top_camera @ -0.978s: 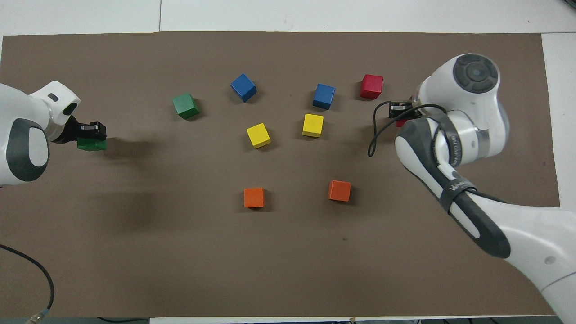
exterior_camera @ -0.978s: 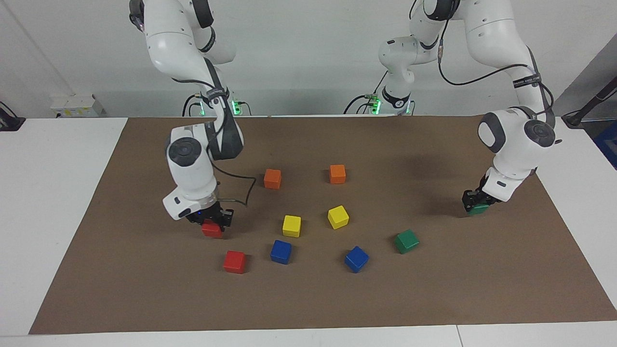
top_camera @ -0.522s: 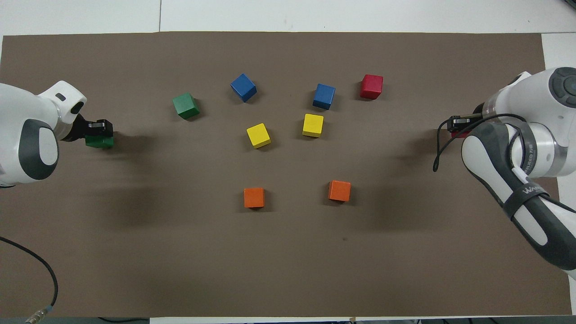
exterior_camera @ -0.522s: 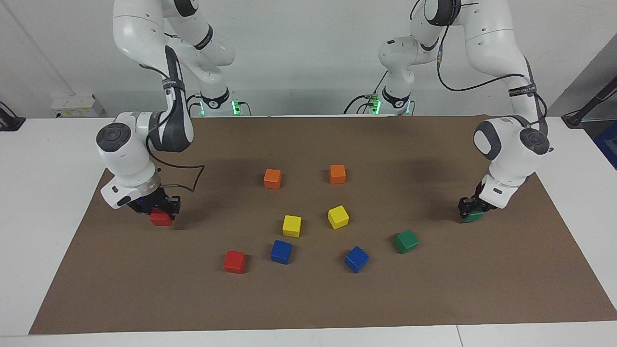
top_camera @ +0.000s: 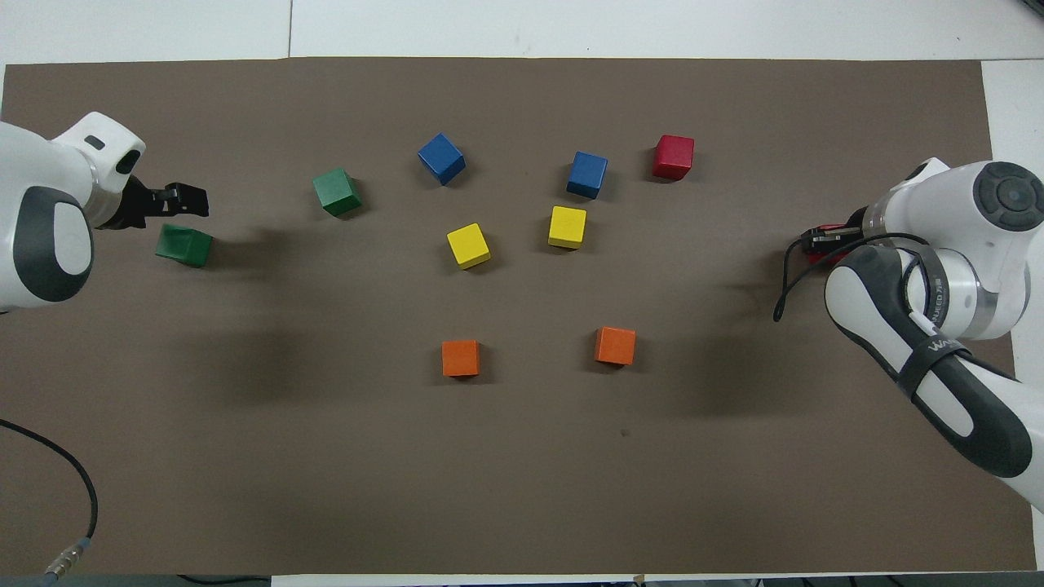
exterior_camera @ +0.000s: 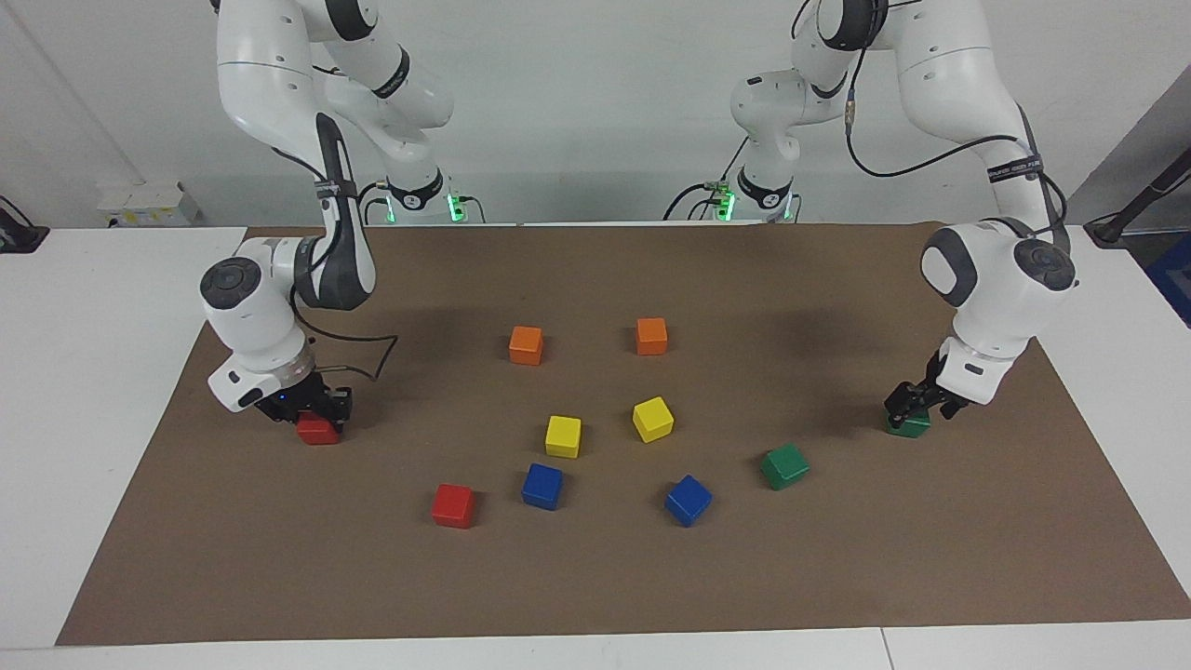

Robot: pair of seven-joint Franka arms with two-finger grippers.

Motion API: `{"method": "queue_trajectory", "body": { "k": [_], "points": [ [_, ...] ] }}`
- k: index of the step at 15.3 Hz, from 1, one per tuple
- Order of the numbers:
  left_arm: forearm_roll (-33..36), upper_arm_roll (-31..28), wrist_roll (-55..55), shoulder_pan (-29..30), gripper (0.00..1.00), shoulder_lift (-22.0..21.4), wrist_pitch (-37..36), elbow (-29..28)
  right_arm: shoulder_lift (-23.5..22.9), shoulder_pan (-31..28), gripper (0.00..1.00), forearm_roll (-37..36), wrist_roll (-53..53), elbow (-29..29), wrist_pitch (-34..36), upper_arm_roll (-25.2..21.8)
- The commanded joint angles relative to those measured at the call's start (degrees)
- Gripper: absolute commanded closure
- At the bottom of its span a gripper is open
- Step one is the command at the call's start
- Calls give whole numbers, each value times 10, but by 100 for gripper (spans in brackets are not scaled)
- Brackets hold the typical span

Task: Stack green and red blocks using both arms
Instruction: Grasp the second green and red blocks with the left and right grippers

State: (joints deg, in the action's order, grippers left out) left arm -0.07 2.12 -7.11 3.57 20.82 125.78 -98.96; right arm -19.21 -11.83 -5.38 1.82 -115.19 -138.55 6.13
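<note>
One green block [exterior_camera: 908, 426] [top_camera: 183, 246] lies on the brown mat [exterior_camera: 595, 577] at the left arm's end. My left gripper [exterior_camera: 916, 404] [top_camera: 181, 198] is open just above it and apart from it. The second green block [exterior_camera: 784, 466] [top_camera: 336, 191] lies a little farther from the robots, toward the middle. My right gripper [exterior_camera: 321, 415] [top_camera: 818, 241] is shut on a red block [exterior_camera: 319, 432] [top_camera: 819, 250] that sits low at the mat, at the right arm's end. The second red block [exterior_camera: 453, 505] [top_camera: 674, 156] lies free, farther from the robots.
Two blue cubes [exterior_camera: 542, 486] [exterior_camera: 689, 501], two yellow cubes [exterior_camera: 563, 436] [exterior_camera: 653, 419] and two orange cubes [exterior_camera: 526, 344] [exterior_camera: 651, 336] stand in the middle of the mat. White table [exterior_camera: 93, 372] surrounds the mat.
My left gripper has let go of the green block and lifted off it. My right gripper has lowered the red block to the mat near the right arm's end.
</note>
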Motion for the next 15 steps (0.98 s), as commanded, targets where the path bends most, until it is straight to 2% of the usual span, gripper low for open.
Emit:
{"method": "queue_trajectory", "body": {
  "k": [1, 3, 4, 6, 8, 11, 15],
  "points": [
    [-1, -6, -145, -71, 0, 69, -90, 138, 6, -6, 0, 19, 15, 0, -9, 6],
    [8, -8, -237, -107, 0, 120, -94, 197, 12, 1, 0, 19, 14, 14, 15, 6],
    [16, -15, -280, -132, 0, 141, -85, 214, 15, 8, 0, 18, 10, 35, 56, 7],
    [28, -24, -321, -147, 0, 141, -70, 191, 9, 43, 0, 11, -35, 121, 171, 6],
    [37, -24, -372, -160, 0, 126, -25, 145, -23, 94, 0, -1, -119, 222, 254, 6],
    [38, -24, -392, -165, 0, 123, 7, 120, -63, 152, 0, -2, -216, 281, 268, 7],
    [38, -24, -403, -184, 0, 125, 41, 103, -153, 179, 0, -4, -274, 404, 288, 7]
  ]
}}
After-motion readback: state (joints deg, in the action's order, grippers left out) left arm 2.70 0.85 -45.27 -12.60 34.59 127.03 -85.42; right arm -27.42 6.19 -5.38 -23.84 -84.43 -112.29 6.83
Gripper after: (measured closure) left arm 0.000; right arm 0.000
